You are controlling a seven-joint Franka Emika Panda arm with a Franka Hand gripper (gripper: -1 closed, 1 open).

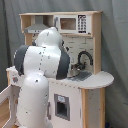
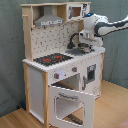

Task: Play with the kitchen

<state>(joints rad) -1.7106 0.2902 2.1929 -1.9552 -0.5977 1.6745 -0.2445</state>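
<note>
The kitchen (image 2: 60, 70) is a tall white and light-wood toy set seen in both exterior views, with a hood (image 2: 49, 20), a microwave (image 1: 75, 23), a stovetop (image 2: 52, 59), a black faucet (image 1: 85, 56) and a grey sink (image 1: 82, 76). Its oven door (image 2: 70, 105) hangs open toward the front in the second exterior view. My gripper (image 2: 86, 46) hovers low over the sink area beside the faucet (image 2: 75, 39). The white arm (image 1: 42, 70) hides the gripper and much of the kitchen (image 1: 92, 85) in the first exterior view.
A grey curtain (image 2: 12, 55) hangs behind the kitchen. The wooden floor (image 2: 112, 112) stretches in front of and beside it. A rounded white counter (image 1: 102, 80) juts out on the first exterior view's right.
</note>
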